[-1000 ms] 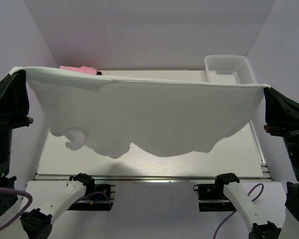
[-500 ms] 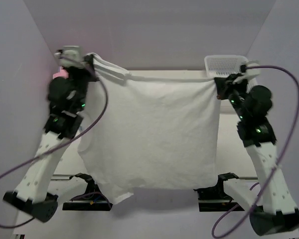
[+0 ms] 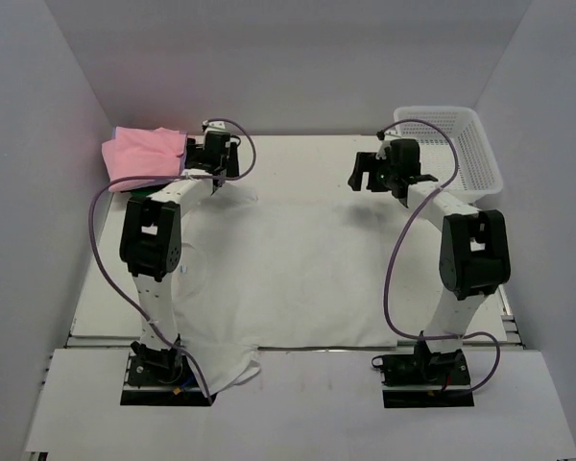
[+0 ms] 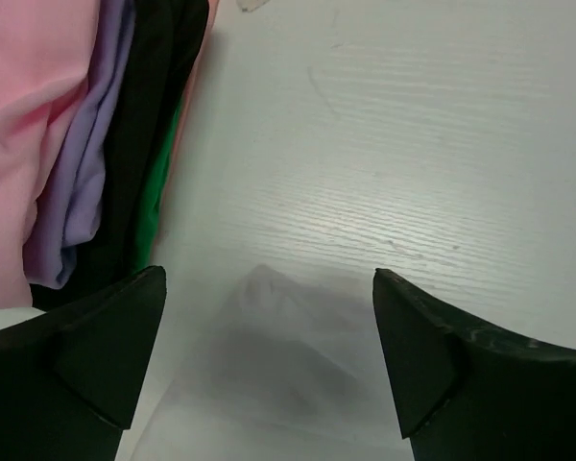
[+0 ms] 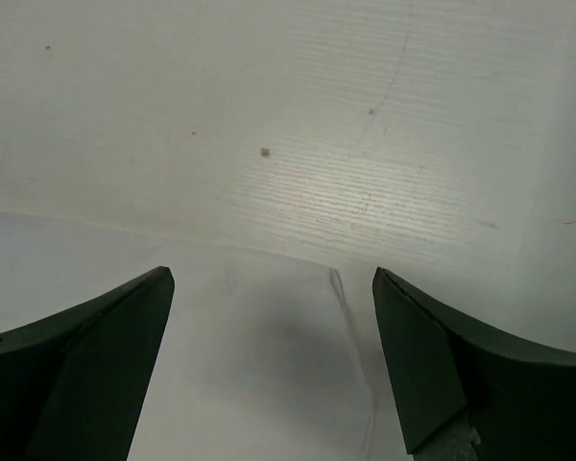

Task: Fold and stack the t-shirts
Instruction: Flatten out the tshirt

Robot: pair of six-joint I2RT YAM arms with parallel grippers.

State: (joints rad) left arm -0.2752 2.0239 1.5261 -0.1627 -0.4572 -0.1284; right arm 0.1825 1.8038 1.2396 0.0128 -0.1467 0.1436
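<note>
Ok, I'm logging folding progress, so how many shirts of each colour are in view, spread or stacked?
white t-shirt, spread flat: 1
pink shirts, top and bottom of stack: 2
lilac shirt: 1
black shirt: 1
green shirt: 1
Total: 6 visible; hidden layers cannot be ruled out.

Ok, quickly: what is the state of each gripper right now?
Left gripper: open, holding nothing, above a corner of the white t-shirt.
Right gripper: open, holding nothing.

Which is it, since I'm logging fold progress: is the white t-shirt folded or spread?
Spread: the white t-shirt lies flat across the table, no fold visible.
</note>
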